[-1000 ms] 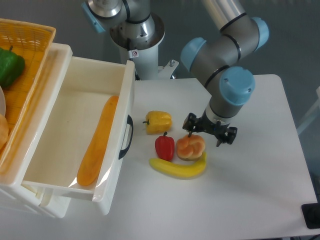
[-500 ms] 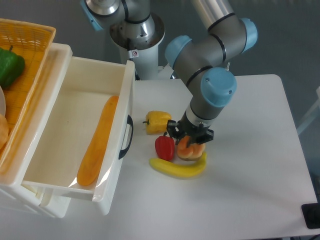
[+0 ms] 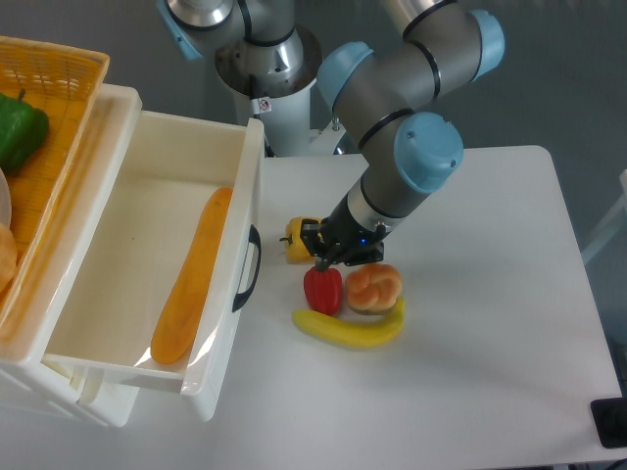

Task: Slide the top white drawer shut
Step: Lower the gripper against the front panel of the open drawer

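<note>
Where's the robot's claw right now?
The gripper hangs mid-table, over the yellow pepper and red pepper, right of the top white drawer.

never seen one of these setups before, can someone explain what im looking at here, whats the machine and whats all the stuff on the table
This is one fixed camera looking down at a white table. The grey and blue jointed machine is a robot arm; its small black two-finger hand hangs low over the food. The hand is shut, and it does not seem to hold anything. On the table lie a yellow pepper, a red pepper, a bread roll and a banana. At left, the top white drawer of a cabinet is pulled open, with a baguette inside and a black handle on its front. An orange basket above holds a green pepper.
</note>
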`<action>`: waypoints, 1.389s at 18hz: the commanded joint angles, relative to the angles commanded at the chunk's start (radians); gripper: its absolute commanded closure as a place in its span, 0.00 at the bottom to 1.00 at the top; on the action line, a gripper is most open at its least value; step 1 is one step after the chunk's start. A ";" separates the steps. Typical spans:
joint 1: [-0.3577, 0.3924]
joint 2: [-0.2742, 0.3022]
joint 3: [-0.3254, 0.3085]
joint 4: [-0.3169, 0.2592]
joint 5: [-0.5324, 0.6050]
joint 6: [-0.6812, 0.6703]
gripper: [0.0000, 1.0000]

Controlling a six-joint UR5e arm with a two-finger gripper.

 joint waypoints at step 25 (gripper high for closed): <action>-0.072 0.023 -0.003 -0.041 -0.074 -0.017 1.00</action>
